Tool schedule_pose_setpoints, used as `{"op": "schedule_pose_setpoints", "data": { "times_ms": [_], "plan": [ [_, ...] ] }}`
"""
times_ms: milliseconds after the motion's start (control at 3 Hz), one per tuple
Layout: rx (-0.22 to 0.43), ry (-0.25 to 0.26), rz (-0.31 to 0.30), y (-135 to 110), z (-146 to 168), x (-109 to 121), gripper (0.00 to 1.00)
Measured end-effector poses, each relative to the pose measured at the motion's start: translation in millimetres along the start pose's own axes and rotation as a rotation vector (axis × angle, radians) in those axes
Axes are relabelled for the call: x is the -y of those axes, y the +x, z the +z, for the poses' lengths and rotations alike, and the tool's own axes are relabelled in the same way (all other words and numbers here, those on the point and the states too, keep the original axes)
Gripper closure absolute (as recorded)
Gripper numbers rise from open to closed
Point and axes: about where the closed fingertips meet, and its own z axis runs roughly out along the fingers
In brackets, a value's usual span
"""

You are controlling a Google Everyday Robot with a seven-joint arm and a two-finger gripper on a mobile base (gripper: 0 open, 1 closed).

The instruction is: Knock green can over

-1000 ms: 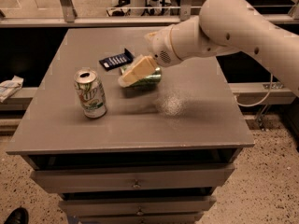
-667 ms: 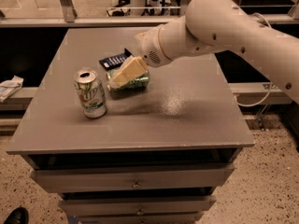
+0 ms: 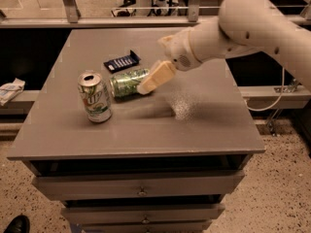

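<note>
The green can [image 3: 127, 82] lies on its side on the grey table [image 3: 146, 125], silver top pointing left, just right of the upright can. My gripper [image 3: 154, 77] hangs from the big cream arm that reaches in from the right. It is at the can's right end and overlaps it there. The white-and-green can [image 3: 95, 97] with a big logo stands upright to the left, close to the green can's top.
A dark blue flat packet [image 3: 122, 61] lies behind the cans. The table's drawers [image 3: 141, 188] face me at the front. A rail and ledge [image 3: 121, 21] run behind the table. A white object [image 3: 10, 89] lies on the ledge at the left.
The arm has shifted slightly to the right and still overlaps the can. The green can, covered by the gripper before, now shows lying on its side.
</note>
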Motion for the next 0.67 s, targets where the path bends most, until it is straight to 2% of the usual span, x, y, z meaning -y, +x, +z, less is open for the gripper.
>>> {"op": "schedule_pose_setpoints", "data": {
  "times_ms": [333,667],
  "plan": [
    [0.014,-0.025,-0.010,13.9,-30.4,14.7,0.00],
    [0.023,-0.031,-0.038,22.1,-74.4,32.3,0.00]
  ]
}}
